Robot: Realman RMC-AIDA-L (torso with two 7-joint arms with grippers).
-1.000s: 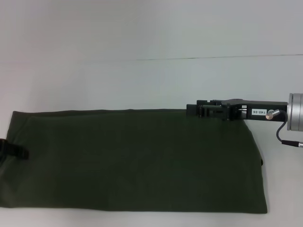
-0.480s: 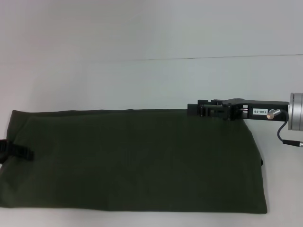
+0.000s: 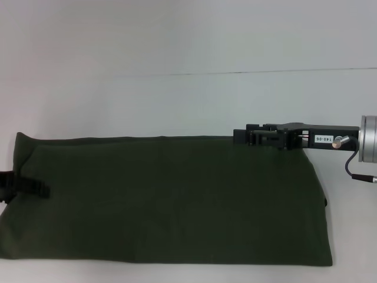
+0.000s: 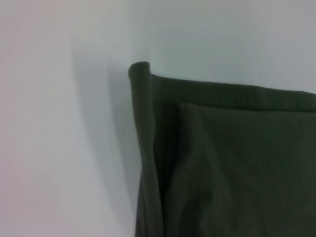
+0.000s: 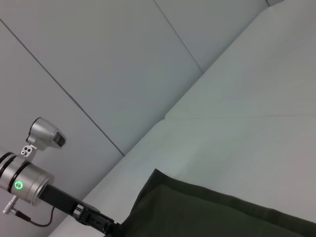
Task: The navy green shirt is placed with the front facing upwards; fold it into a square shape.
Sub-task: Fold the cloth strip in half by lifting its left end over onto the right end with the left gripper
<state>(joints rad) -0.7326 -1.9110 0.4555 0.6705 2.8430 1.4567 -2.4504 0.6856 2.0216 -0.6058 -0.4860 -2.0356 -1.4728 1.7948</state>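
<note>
The navy green shirt [image 3: 177, 200] lies on the white table [image 3: 177, 100] as a long dark olive band, plain side up, with lettering and neck hidden. My left gripper [image 3: 32, 188] is at the shirt's left end, open at that edge, and the far left corner rises a little off the table. The left wrist view shows that raised, rolled corner of the shirt [image 4: 148, 98]. My right gripper [image 3: 240, 137] lies level at the shirt's far edge, toward the right end. The right wrist view shows the shirt [image 5: 212, 212] and my left gripper [image 5: 101, 223] at its end.
The white table runs far behind the shirt to a pale wall [image 3: 177, 35]. The shirt's near edge lies close to the table's front. The right arm's silver wrist [image 3: 368, 138] and its cable [image 3: 353, 168] hang just past the shirt's right end.
My left gripper has moved right over the shirt. The far left corner has lifted slightly. The right arm has not moved.
</note>
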